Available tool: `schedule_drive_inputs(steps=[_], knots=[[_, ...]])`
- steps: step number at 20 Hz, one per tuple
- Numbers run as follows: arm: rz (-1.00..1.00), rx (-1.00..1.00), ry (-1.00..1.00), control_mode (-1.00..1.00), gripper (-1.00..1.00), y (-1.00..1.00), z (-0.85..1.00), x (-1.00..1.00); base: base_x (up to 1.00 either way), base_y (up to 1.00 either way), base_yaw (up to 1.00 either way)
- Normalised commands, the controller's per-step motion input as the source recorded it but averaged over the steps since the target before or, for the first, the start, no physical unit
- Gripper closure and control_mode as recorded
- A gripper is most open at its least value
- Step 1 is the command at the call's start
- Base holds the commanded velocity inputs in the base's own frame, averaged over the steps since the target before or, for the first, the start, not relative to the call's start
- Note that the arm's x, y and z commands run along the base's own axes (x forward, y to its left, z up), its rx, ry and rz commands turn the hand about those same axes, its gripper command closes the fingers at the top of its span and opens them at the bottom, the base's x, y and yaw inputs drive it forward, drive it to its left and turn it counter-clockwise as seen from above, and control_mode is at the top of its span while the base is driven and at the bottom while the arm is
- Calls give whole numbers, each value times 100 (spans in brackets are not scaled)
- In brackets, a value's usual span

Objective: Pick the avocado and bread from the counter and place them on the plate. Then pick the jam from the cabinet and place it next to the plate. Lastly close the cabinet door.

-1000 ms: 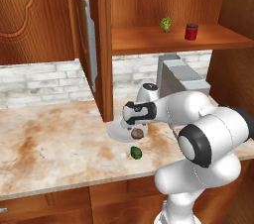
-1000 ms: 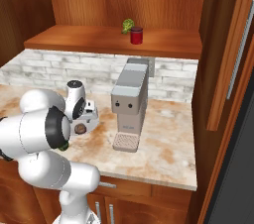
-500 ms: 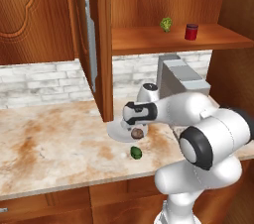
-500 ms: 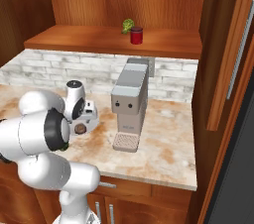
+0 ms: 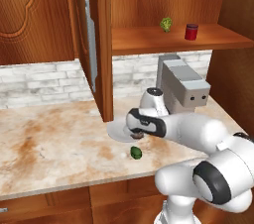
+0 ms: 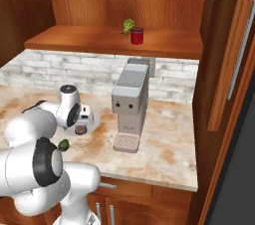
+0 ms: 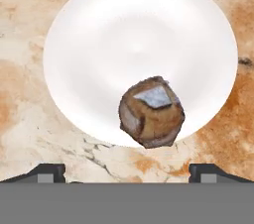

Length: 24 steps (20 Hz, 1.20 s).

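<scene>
Brown mottled bread (image 7: 152,112) sits on the white plate (image 7: 99,44), near its 5 o'clock rim. Above it the gripper (image 7: 126,171) hangs wide open, empty. Avocado (image 5: 135,152) waits on the counter (image 5: 54,143): light, smooth, likely slippery; pinch across its middle.

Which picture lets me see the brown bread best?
The hand view: the bread is big and unblocked there, lying at the edge of the white plate. In the right base view it is a tiny brown lump; in the left base view the arm mostly hides it.
</scene>
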Motion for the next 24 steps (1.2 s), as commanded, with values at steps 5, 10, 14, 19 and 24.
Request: schedule_drive_inputs(steps=[5, 10, 14, 19, 24], knots=[[0, 3, 0, -100, -100, 0, 3, -73, 0, 0, 0], [0, 6, 1, -100, -100, 2, 0, -57, 0, 0, 0], [0, 7, 4, -100, -100, 2, 0, -26, 0, 0, 0], [0, 1, 3, -100, -100, 1, -3, -9, 0, 0, 0], [0, 0, 6, -100, -100, 3, -14, 0, 0, 0, 0]])
